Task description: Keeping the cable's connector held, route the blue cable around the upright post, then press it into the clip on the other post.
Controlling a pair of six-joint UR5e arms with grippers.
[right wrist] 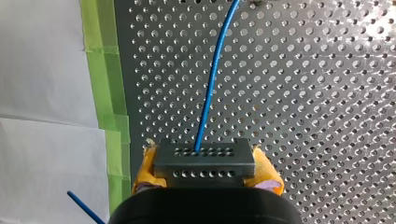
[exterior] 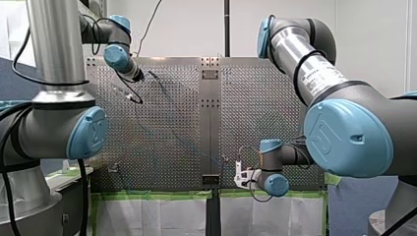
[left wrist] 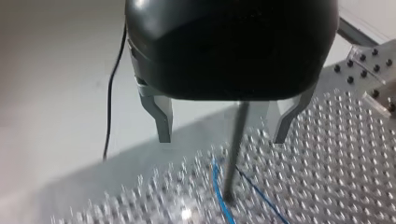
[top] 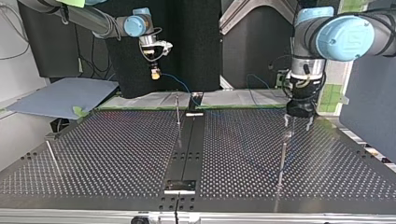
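My right gripper [right wrist: 206,171] has yellow pads [right wrist: 147,169] shut on the grey connector [right wrist: 204,157]. The blue cable [right wrist: 211,79] leaves the connector and runs ahead over the perforated plate. In the top view this gripper [top: 155,73] hangs above the table's far edge, with the cable [top: 183,86] drooping from it. My left gripper [left wrist: 222,138] is black with metal fingers and stands open astride a thin upright post [left wrist: 235,154]. The cable [left wrist: 217,189] passes by the post's foot. At the top view's right, the same gripper [top: 297,124] hovers over that post [top: 282,158].
Another thin post [top: 177,112] stands near the table's middle seam, and a tilted one [top: 52,156] at the top view's left. Green tape [right wrist: 112,116] and white sheeting border the plate beside my right gripper. A grey board [top: 60,95] lies off the far left corner.
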